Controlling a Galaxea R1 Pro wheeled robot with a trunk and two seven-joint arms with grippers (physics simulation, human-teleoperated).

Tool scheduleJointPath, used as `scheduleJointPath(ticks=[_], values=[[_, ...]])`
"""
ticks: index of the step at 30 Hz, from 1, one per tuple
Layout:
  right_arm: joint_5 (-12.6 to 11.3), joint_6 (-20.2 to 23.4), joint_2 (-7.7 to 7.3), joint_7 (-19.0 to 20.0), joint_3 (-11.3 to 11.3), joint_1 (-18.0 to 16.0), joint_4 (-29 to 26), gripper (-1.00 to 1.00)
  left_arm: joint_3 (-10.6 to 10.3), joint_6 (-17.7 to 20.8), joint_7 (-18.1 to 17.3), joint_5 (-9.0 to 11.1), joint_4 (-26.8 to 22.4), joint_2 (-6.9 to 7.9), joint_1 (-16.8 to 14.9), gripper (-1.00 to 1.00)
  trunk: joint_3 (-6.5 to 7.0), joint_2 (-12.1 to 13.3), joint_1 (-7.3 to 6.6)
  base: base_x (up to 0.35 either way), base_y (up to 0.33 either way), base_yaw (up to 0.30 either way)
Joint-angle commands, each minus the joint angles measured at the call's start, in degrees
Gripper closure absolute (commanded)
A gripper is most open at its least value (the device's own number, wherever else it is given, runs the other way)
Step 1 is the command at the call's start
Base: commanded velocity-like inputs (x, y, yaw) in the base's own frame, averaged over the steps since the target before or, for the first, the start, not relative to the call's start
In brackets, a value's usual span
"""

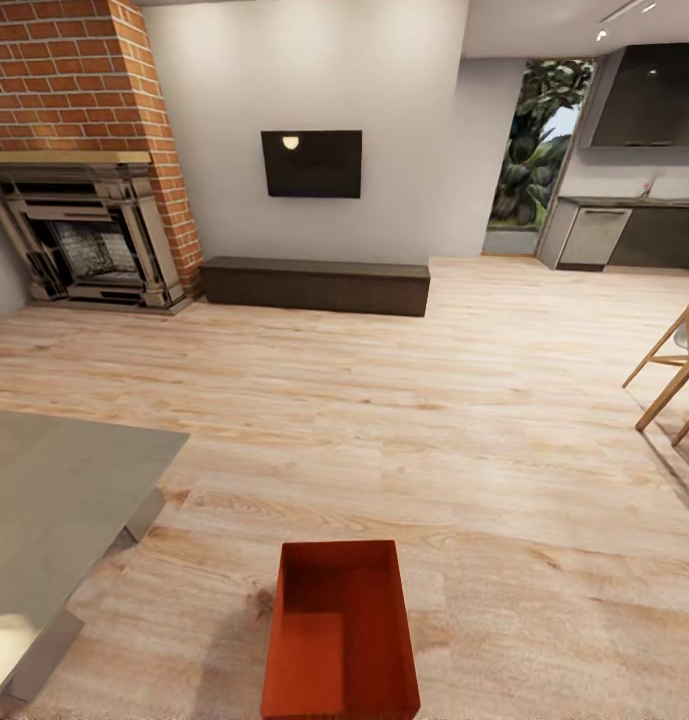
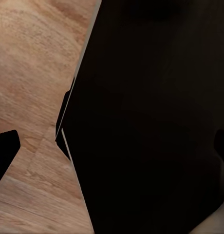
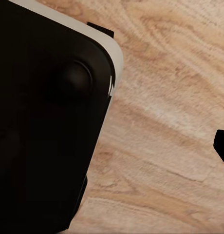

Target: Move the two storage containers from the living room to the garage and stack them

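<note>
One of the storage containers (image 1: pixel 341 632), a red-orange open box with nothing inside, rests on the light wood planks of the living room at the near centre of the head view. In the left wrist view my left gripper (image 2: pixel 112 152) is open, its dark fingertips (image 2: pixel 5 152) at the picture's two edges, with nothing between them but my own black base (image 2: pixel 151 122) and the wood planks. My right gripper (image 3: pixel 112 148) also looks open: one dark fingertip (image 3: pixel 223 148) shows at the edge, the other is lost against my black body (image 3: pixel 39 122).
A grey table (image 1: pixel 54 500) stands close at the left. Beyond it are a brick fireplace (image 1: pixel 79 150), a low dark bench (image 1: pixel 316 285) under a wall TV (image 1: pixel 312 163), wooden chair legs (image 1: pixel 679 375) at the right and kitchen cabinets (image 1: pixel 624 235) at the far right.
</note>
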Motion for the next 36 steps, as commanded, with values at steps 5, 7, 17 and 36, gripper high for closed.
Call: scheduleJointPath(ticks=[5, 7, 17, 36], values=[[0.01, -0.30, 0.02, -0.22, 0.39, -0.06, 0.18, -1.00, 0.11, -0.13, 0.04, 0.12, 0.02, -0.01, 0.00, -1.00, -0.51, -0.02, 0.00, 0.000, 0.000, 0.000], [0.00, -0.30, 0.02, -0.22, 0.39, -0.06, 0.18, -1.00, 0.11, -0.13, 0.04, 0.12, 0.03, -0.01, -0.01, -1.00, -0.69, -0.02, 0.00, 0.000, 0.000, 0.000], [-0.01, -0.30, 0.02, -0.22, 0.39, -0.06, 0.18, -1.00, 0.11, -0.13, 0.04, 0.12, 0.02, -0.01, -0.01, -1.00, -1.62, -0.02, 0.00, 0.000, 0.000, 0.000], [-0.01, -0.30, 0.02, -0.22, 0.39, -0.06, 0.18, -1.00, 0.11, -0.13, 0.04, 0.12, 0.04, -0.01, 0.00, -1.00, -3.38, -0.02, 0.00, 0.000, 0.000, 0.000]])
